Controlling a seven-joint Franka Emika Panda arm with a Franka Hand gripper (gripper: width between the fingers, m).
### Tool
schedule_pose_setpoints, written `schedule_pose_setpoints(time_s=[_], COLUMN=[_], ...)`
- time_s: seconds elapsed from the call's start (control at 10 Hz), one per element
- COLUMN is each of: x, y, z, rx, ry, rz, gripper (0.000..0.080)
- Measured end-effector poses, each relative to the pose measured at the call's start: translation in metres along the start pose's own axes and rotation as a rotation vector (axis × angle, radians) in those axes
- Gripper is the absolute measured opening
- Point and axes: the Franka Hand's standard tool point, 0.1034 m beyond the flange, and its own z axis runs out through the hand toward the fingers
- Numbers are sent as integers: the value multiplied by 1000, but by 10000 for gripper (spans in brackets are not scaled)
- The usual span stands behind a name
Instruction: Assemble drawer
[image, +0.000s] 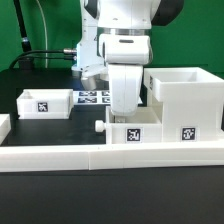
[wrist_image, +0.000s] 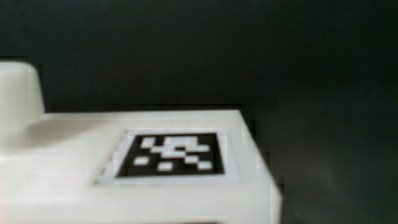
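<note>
In the exterior view the large white cubic casing (image: 186, 98) stands at the right. One small knobbed tray (image: 130, 131) sits just left of it, behind the rail, with its knob (image: 98, 128) pointing to the exterior view's left. My gripper (image: 125, 111) is low over this tray, and its fingertips are hidden by the hand and the tray wall. A second small tray (image: 44, 102) lies at the left. The wrist view shows a white part with a black-and-white tag (wrist_image: 173, 156) close up, and no fingers.
The long low white rail (image: 100, 157) runs across the front. The marker board (image: 93, 98) lies flat behind the arm, between the left tray and the casing. Another white piece (wrist_image: 16, 98) shows in the wrist view. Black cables lie at the back left.
</note>
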Motion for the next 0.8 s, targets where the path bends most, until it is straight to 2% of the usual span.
schedule_pose_setpoints(time_s=[0.8], x=[3], y=[-3], z=[6], rx=[19], ry=[-17], rz=[-21], gripper=[42])
